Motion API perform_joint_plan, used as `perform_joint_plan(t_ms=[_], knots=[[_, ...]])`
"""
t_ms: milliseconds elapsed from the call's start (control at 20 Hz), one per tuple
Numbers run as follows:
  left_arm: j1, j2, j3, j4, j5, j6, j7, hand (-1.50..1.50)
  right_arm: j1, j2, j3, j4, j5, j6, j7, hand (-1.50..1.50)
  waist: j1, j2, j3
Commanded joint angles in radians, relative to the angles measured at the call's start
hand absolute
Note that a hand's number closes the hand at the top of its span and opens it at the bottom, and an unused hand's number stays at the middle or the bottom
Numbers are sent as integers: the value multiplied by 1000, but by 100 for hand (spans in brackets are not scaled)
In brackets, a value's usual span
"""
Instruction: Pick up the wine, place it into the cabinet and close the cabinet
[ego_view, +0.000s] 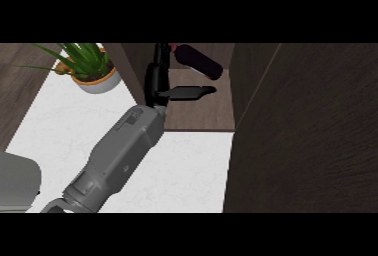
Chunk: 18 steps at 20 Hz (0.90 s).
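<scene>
Already the wine (198, 61) lay tilted inside the cabinet (199, 112); the left hand (164, 85) (fingers straight, holding nothing) risked nudging it while withdrawing.

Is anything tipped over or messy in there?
Yes, the wine bottle lies on its side on the cabinet shelf instead of standing up. The hand beside it is open. Nothing looks spilled, and the plant stands upright.

The cabinet (199, 107) opening at upper centre is partly occupied by the wine (198, 61) and one hand (166, 82). Passage rightward is blocked by the cabinet door (303, 130). Open counter (184, 170) is found at lower centre.
</scene>
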Motion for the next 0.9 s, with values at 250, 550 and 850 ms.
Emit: perform_joint_plan(t_ms=[250, 550, 850], knots=[[298, 23, -131, -407, -35, 32, 91, -150, 43, -16, 39, -201, -22, -28, 86, -150, 21, -9, 0], [505, 76, -177, -636, -60, 54, 88, -150, -5, -44, -8, -214, -62, -26, 109, -150, 0, 5, 0], [669, 102, -281, -898, -139, 135, 111, -150, -8, -35, 49, -200, -18, -42, 111, -150, -7, 8, 0]])
